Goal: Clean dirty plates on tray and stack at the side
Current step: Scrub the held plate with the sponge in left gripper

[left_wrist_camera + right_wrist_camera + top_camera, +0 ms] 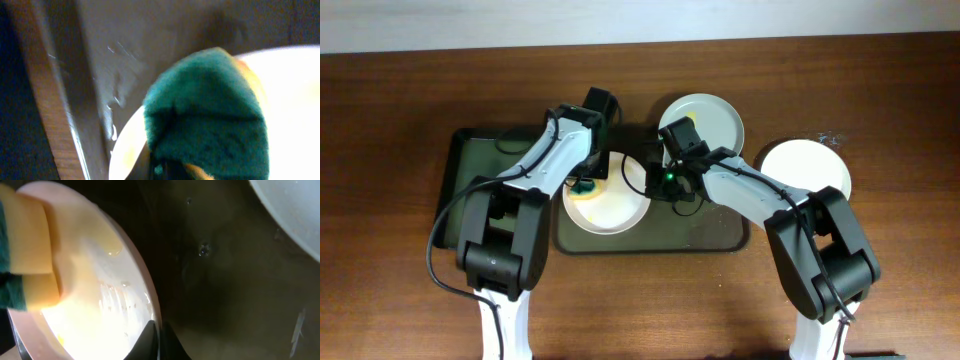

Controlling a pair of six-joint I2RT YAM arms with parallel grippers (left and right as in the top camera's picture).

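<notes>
A smeared white plate (610, 205) lies on the big olive-brown tray (720, 235), left of its middle. My left gripper (585, 186) is shut on a green-and-yellow sponge (205, 110) that presses on this plate's (295, 95) left part. At the plate's right rim my right gripper (652, 184) is shut, and its dark fingers (150, 342) pinch the rim of the plate (100, 295) between them. The sponge (25, 245) shows at the left of the right wrist view. A second plate (705, 118) rests at the tray's far edge. A third plate (810, 168) lies on the table to the right.
A smaller dark green tray (470, 160) lies against the big tray's left side. Water drops (202, 250) dot the tray floor (225, 290). Brown wooden table (400, 120) surrounds everything.
</notes>
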